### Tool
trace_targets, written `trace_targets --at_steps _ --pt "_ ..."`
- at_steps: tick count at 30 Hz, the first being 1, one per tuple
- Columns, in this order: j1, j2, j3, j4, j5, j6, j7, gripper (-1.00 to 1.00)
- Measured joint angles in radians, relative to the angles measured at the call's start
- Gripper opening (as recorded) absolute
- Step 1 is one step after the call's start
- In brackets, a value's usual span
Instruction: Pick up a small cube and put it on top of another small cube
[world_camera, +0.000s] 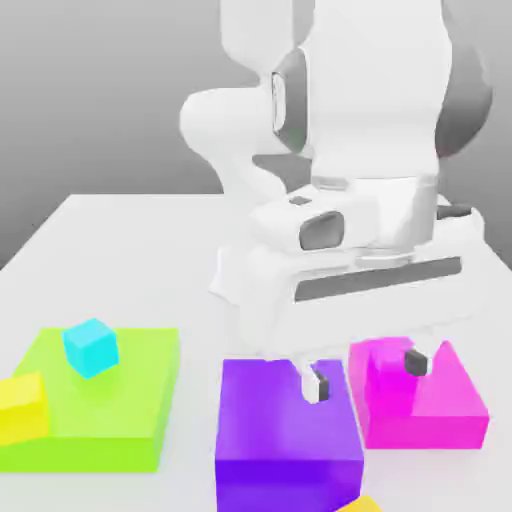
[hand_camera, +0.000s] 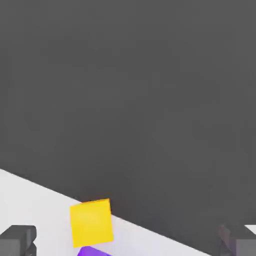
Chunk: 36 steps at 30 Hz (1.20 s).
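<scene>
The arm (world_camera: 375, 90) stands toward the rear of the surface (world_camera: 150, 250) and reaches forward, its hand (world_camera: 365, 285) lowered over the blocks with the fingers pointing down. In the exterior view the hand lies aslant, its right end higher than its left. The claw (world_camera: 366, 374) is wide open and holds nothing. One fingertip appears against the violet block (world_camera: 288, 425), the other by the small magenta cube (world_camera: 390, 378) on the wide magenta block (world_camera: 440, 405); contact cannot be determined. The small golden cube (hand_camera: 92, 223) is near the violet block, partly cut off at the exterior view's lower edge; its support cannot be confirmed.
</scene>
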<state>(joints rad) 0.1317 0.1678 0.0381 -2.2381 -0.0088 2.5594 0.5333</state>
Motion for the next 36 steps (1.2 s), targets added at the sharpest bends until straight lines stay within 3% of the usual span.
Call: trace_targets --at_steps 10,11,18,24,36 --pt "0.030 0.363 0.003 0.044 -0.043 0.165 -0.035 0.00" --pt "0.031 0.382 0.002 0.048 -0.044 0.180 -0.034 -1.00" --pt "0.031 0.379 0.002 0.047 -0.044 0.177 -0.034 -1.00" --pt "0.012 0.186 0.002 0.021 -0.050 0.058 -0.069 -1.00" --pt "0.106 -0.248 0.066 -0.264 -0.019 -0.052 -0.331 -1.00"
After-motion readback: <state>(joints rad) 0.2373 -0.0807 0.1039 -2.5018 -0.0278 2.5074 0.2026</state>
